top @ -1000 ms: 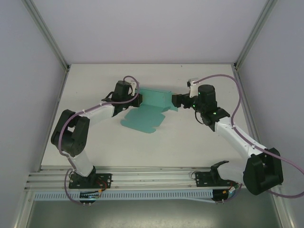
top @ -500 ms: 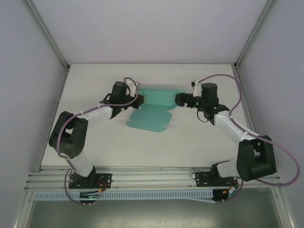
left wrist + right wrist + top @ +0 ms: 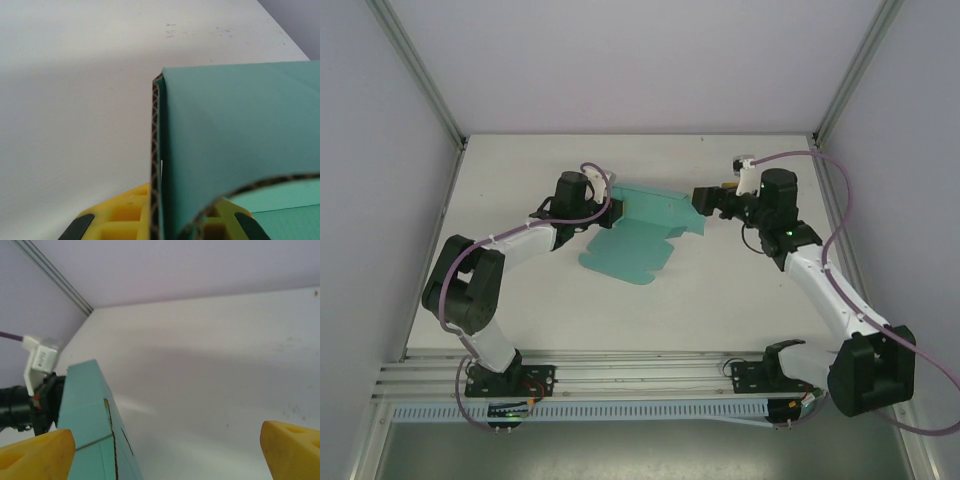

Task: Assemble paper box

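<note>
Position: paper box [image 3: 642, 228] sat mid-table, a bit toward the far side. It was teal card, half folded. One long panel stood up on edge, running left to right. The rest of the sheet lay flat on the table [image 3: 520, 300] in front of it, notched near edge toward the arm bases.

Left gripper [image 3: 611, 207] was clenched on the left end of the raised panel. In the left wrist view the yellow fingers [image 3: 115, 222] sat either side of the card. The fluted cut edge ran vertical through mid-frame. A second cut edge curved across the bottom right.

Right gripper [image 3: 702, 200] was at the right end of the raised panel, jaws spread wide and holding nothing. In the right wrist view the panel's end rose just beside one yellow finger [image 3: 35, 455]. The other finger [image 3: 292, 447] was well apart, with bare table between them. I couldn't tell whether the near finger touched the card.

Room: there was bare table on all sides of the box. A wide strip ran between the raised panel and the back wall [image 3: 640, 70]. A larger stretch ran from the flat sheet's near edge down to the rail [image 3: 640, 365]. The side walls [image 3: 370, 200] were close to both arms' elbows. A purple cable [image 3: 825, 165] looped over the right arm.
</note>
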### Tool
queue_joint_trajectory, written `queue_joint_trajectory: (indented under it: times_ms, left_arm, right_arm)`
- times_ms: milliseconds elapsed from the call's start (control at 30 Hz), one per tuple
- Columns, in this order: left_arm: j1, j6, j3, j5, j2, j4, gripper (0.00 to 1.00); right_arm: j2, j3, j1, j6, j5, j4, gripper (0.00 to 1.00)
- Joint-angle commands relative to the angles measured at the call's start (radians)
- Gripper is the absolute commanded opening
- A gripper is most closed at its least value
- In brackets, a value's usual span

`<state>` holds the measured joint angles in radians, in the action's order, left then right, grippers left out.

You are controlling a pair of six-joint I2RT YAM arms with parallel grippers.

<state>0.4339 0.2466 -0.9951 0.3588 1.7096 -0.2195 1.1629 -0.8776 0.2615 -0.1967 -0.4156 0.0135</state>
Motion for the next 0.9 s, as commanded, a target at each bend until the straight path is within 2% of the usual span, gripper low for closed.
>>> queue_joint_trajectory:
  times_ms: [0, 133, 433, 600, 700, 767, 867]
  left_arm:
    - [0.005, -0.012, -0.034, 0.007, -0.005, 0.007, 0.0]
    - [0.005, 0.002, -0.045, -0.021, -0.005, 0.029, 0.0]
    - [0.006, 0.047, -0.056, 0.013, 0.025, 0.018, 0.0]
    - [0.005, 0.054, -0.056, 0.058, 0.038, -0.014, 0.0]
    - [0.006, 0.058, -0.055, 0.023, 0.043, 0.004, 0.0]
    - [0.006, 0.06, -0.056, -0.009, 0.042, 0.011, 0.0]
    - [0.006, 0.062, -0.055, -0.048, 0.038, 0.025, 0.0]
  right_arm:
    - [0.037, -0.044, -0.002, 0.001, 0.023, 0.029, 0.96]
    - [0.112, -0.078, 0.023, 0.015, -0.027, 0.01, 0.95]
    - [0.251, -0.081, 0.129, 0.083, 0.068, -0.013, 0.96]
    - [0.309, -0.061, 0.185, 0.038, 0.301, 0.139, 0.96]
    - [0.316, -0.016, 0.232, -0.024, 0.501, 0.293, 0.99]
    - [0.311, 0.002, 0.263, -0.068, 0.627, 0.335, 0.99]
    - [0.273, 0.029, 0.282, -0.077, 0.683, 0.338, 0.99]
